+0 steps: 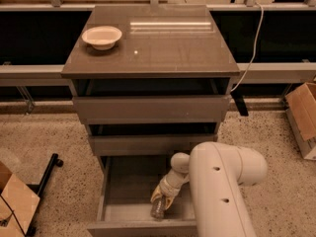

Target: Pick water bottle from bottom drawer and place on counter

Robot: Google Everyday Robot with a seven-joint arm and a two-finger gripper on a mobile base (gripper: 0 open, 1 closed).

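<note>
down in the open bottom drawer (126,181), the lowest and deepest of three grey-brown boxes: a small clear plastic water bottle (158,210), close to the front wall and a little right of the middle. right at its far end, the yellow-tipped two-finger gripper (163,197) on a thick white robot arm (222,191), reaching in from the near right. is clenched on the bottle's top.

key relation: bottle on the near side of the gripper and just below it, long axis seemingly in line with the wrist, running from far to near. cannot tell if upright or leaning.

only one arm here, so no choice of reach.

well apart from all this, up and farther back: the flat glossy grey-brown counter (168,48), with the fronts of the two upper drawers (148,110) between. on its far left, a shallow round white bowl (101,36).

probably calls for a lift up and toward the near side to clear those fronts, then across to the counter's right half, away from the bowl.
</note>
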